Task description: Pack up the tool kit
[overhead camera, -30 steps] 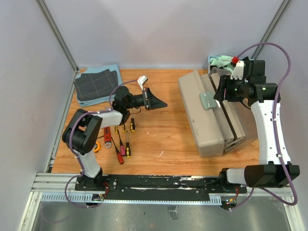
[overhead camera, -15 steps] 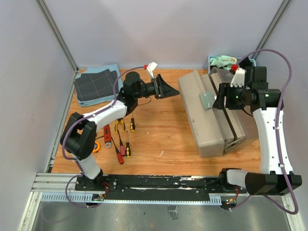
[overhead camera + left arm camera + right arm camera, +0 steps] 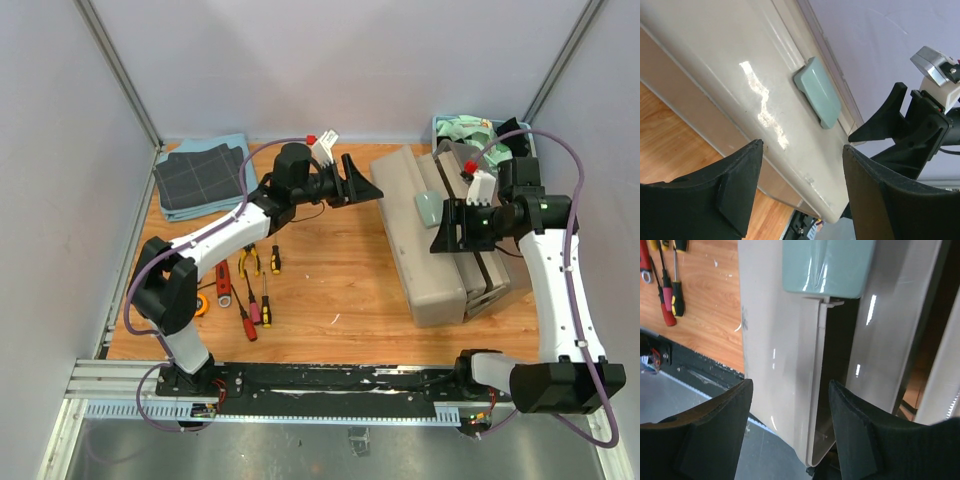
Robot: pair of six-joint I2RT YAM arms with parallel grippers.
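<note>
Two grippers flank the toolbox (image 3: pixel 425 250) on the right side of the table (image 3: pixel 330 280). The overhead view shows the pliers (image 3: pixel 249 260), red-handled wrench (image 3: pixel 223 282) and orange tape measure (image 3: pixel 203 305), which lie beside the screwdrivers (image 3: pixel 255 300) at the left. The left wrist view shows the left gripper (image 3: pixel 802 147) spread wide and empty, facing the box's pale green latch (image 3: pixel 818 91). The right wrist view shows the right gripper (image 3: pixel 790 385), also parted with nothing in it, over a dark gap below that latch. A second ago the left arm hung nearer the tools. It has since stretched across to the box, and the right gripper has come toward the latch.
</note>
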